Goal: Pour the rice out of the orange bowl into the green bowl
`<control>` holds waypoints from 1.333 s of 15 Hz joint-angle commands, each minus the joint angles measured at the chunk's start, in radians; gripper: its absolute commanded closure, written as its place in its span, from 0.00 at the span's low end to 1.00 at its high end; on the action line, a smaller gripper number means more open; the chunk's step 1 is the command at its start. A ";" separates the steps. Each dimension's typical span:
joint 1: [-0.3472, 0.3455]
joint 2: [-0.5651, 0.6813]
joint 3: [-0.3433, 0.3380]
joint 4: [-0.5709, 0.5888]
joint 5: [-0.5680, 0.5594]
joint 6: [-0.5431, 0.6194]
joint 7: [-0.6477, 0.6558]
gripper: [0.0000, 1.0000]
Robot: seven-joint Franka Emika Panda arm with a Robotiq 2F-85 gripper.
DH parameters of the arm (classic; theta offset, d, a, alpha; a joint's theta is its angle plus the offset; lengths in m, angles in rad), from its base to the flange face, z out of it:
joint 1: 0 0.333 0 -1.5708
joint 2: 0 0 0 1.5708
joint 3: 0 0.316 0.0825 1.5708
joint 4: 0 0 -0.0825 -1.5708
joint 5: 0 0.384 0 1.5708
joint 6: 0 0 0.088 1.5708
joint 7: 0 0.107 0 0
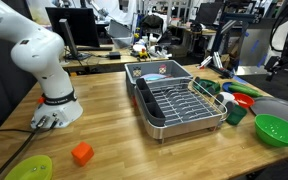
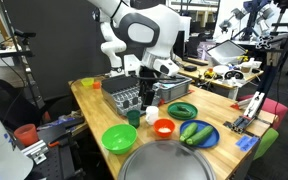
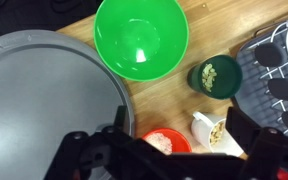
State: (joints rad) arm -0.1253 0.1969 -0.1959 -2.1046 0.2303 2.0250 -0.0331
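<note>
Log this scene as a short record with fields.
gripper: black Robotiq gripper, open, holding nothing
source: small glossy red-orange plastic bowl, upright, rice inside, seen between the fingers in the wrist view
target: wide bright green plastic bowl, empty
nearby: small dark green cup; round grey disc
pour: not yet done
</note>
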 commanded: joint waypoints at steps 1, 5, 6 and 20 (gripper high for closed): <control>-0.020 0.000 0.020 0.002 -0.005 -0.002 0.003 0.00; -0.033 0.049 0.024 0.014 0.050 0.109 -0.015 0.00; -0.030 0.071 0.021 0.014 0.037 0.168 0.005 0.00; -0.097 0.348 0.079 0.115 0.061 0.430 0.019 0.00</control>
State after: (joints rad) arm -0.1838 0.5176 -0.1500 -2.0233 0.2806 2.4720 -0.0109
